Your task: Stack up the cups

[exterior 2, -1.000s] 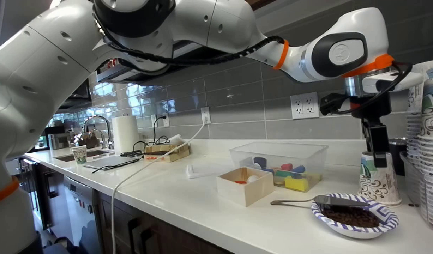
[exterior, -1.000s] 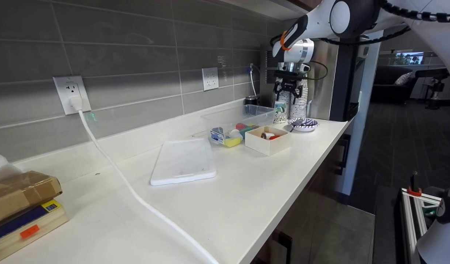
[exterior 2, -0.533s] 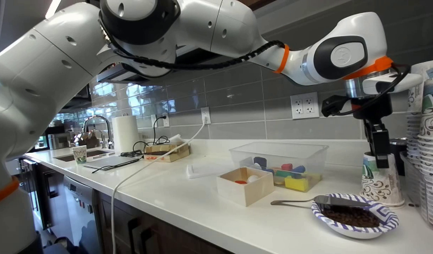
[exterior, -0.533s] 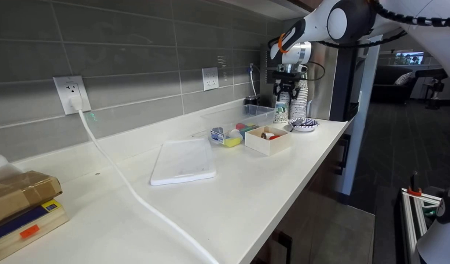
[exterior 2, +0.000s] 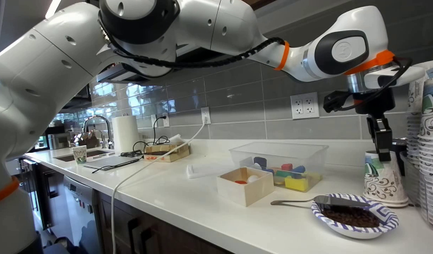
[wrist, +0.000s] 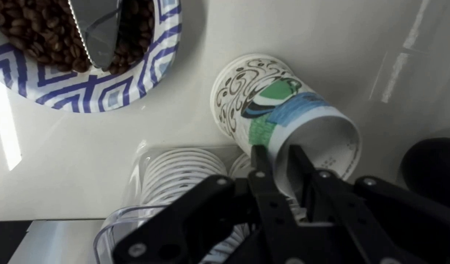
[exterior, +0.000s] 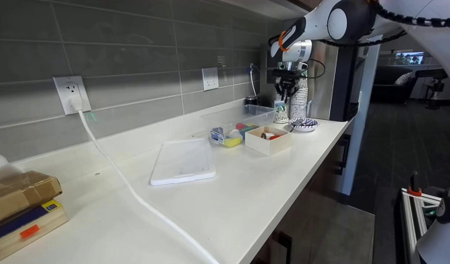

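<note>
Gripper (wrist: 278,153): fingers narrowly apart at the upper edge of a printed cup (wrist: 254,97); hold could not be told. Cup: stood upside down on counter (exterior 2: 188,197). Cup columns (exterior 2: 431,144): rose just beside. Bowl (wrist: 89,91) of coffee beans (wrist: 52,40): lay near

In my wrist view, hard glare burns out part of the glossy white counter (wrist: 78,157), and my black two-fingered gripper (wrist: 278,158) is underlit and slightly soft. Shiny grey wall tiles (exterior 2: 234,111) mirror bluish-white light in an exterior view; the dark grey floor (exterior: 404,146) lies dim.
</note>
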You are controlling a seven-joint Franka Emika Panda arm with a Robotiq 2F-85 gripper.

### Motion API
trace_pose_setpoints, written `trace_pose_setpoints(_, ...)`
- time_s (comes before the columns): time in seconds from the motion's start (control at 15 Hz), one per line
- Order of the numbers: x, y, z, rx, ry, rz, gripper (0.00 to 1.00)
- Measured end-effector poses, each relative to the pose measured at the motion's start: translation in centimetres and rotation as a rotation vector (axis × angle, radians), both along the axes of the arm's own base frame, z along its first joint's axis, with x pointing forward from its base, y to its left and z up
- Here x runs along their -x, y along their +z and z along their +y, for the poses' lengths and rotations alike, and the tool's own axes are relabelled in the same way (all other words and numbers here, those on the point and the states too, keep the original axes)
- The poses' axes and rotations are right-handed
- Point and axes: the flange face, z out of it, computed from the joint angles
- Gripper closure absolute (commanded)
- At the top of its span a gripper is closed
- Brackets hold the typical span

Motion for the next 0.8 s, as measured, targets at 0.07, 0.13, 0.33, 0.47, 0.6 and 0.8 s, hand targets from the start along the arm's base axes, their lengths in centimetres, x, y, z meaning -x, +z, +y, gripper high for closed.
trace_pose_setpoints(0.07, 0.0, 0.0, 0.0, 0.001, 0.0, 0.0, 0.96)
trace_pose_setpoints(0.13, 0.0, 0.1, 0.0, 0.001, 0.0, 0.0, 0.98)
trace_pose_setpoints(0.33, 0.1, 0.2, -0.1, 0.006, 0.0, 0.003, 0.99)
trace_pose_setpoints(0.47, 0.3, 0.3, -0.1, 0.007, 0.004, 0.004, 0.98)
trace_pose_setpoints(0.6, 0.8, 0.6, -0.2, 0.006, 0.018, 0.008, 0.98)
trace_pose_setpoints(0.8, 1.9, 1.1, -0.1, 0.004, 0.052, 0.014, 0.98)
